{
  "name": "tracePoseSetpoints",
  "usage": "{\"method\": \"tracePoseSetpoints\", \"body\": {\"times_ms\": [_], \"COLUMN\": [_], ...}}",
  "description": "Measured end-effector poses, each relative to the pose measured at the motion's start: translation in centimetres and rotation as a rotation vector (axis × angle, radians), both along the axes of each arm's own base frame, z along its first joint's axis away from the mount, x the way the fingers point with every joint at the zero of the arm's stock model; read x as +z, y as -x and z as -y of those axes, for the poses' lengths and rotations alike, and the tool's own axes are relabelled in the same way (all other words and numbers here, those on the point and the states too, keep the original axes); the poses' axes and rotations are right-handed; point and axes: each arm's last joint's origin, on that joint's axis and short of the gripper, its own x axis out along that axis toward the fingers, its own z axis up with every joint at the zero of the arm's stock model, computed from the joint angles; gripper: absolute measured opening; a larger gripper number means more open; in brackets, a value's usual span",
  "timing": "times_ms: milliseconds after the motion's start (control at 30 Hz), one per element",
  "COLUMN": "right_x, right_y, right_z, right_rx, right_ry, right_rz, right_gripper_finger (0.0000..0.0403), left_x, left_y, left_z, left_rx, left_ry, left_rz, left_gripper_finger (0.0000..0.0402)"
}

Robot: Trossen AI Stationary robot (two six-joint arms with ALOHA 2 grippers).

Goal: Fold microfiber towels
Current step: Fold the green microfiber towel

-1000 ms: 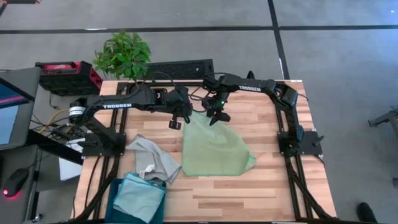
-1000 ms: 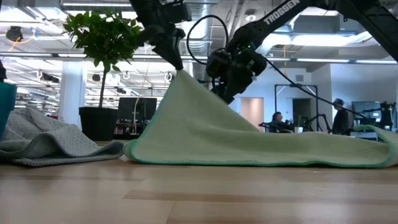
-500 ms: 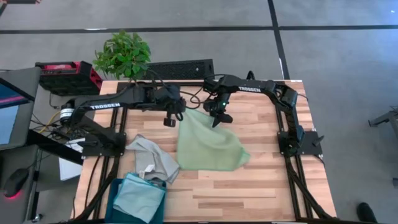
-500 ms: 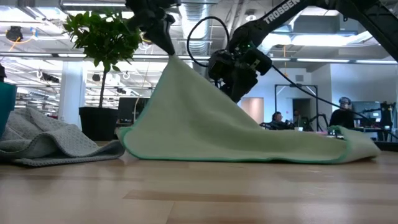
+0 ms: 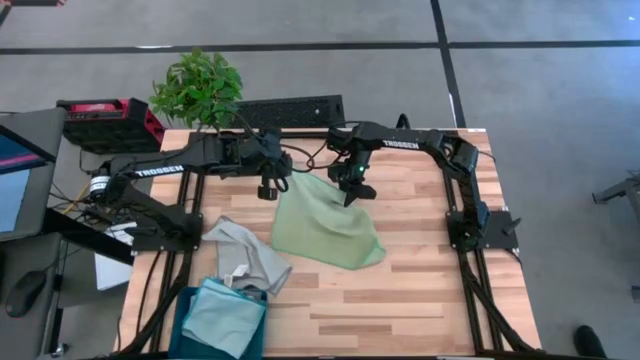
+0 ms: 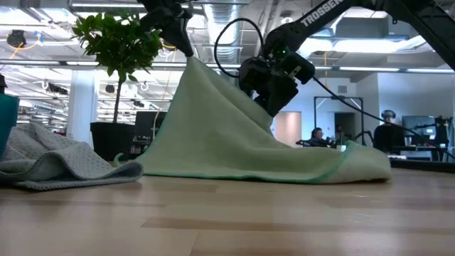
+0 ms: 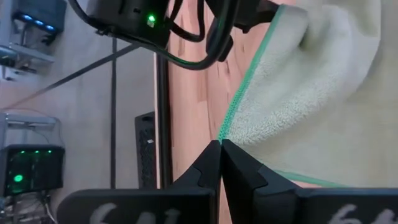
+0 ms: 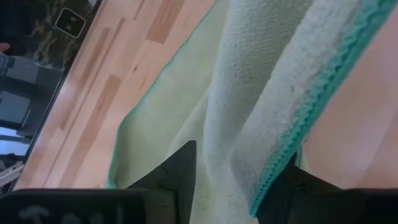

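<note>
1. Green towel (image 5: 322,222): mid-table, far edge lifted.
2. Left gripper (image 5: 268,187): pinching its far-left corner.
3. Right gripper (image 5: 352,190): part open at its edge.
4. Risk: uneven pull slips the left corner's thin pinch, skewing the fold.

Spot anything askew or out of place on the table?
Yes: a crumpled pale grey cloth lies on the table beside a dark teal bin. The large light green microfiber towel, lifted by the left claw, drapes unevenly but looks mid-fold.

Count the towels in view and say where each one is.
3 seen: the green towel held up by the left tool at mid-table, a grey towel crumpled to its left, a light blue towel on the bin. More may lie hidden.
</note>
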Motion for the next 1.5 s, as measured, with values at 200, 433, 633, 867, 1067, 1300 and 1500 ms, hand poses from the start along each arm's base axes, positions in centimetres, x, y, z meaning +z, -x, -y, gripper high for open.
{"method": "tracePoseSetpoints", "body": {"times_ms": [200,433,633,867,1067,1300,1500], "right_x": [0.0,0.0,0.0,0.0,0.1,0.0,0.0], "right_y": [0.0,-0.5,-1.0,-1.5,-2.2,-2.7,-2.7], "right_z": [0.0,-0.1,-0.5,-0.8,-0.9,-1.1,-1.1], "right_rx": [0.0,-0.003,0.01,0.019,-0.017,-0.037,-0.036], "right_ry": [0.0,0.034,0.05,0.07,0.082,0.145,0.145], "right_rz": [0.0,0.024,0.055,0.096,0.114,0.115,0.115], "right_gripper_finger": [0.0152,0.0148,0.0146,0.0137,0.0131,0.0128,0.0128], "left_x": [0.0,2.6,4.6,6.8,7.8,8.0,8.1], "left_y": [0.1,0.4,0.8,1.2,1.4,1.5,1.5], "left_z": [-0.1,0.0,0.0,0.0,-0.1,-0.1,-0.1], "left_rx": [0.033,0.041,0.049,0.079,0.099,0.114,0.159], "left_ry": [-0.036,-0.047,-0.068,-0.107,-0.13,-0.147,-0.194], "left_rz": [-0.013,0.038,0.066,0.126,0.156,0.159,0.155], "left_gripper_finger": [0.0,0.0,0.0,0.0,0.0,0.0,0.0]}}
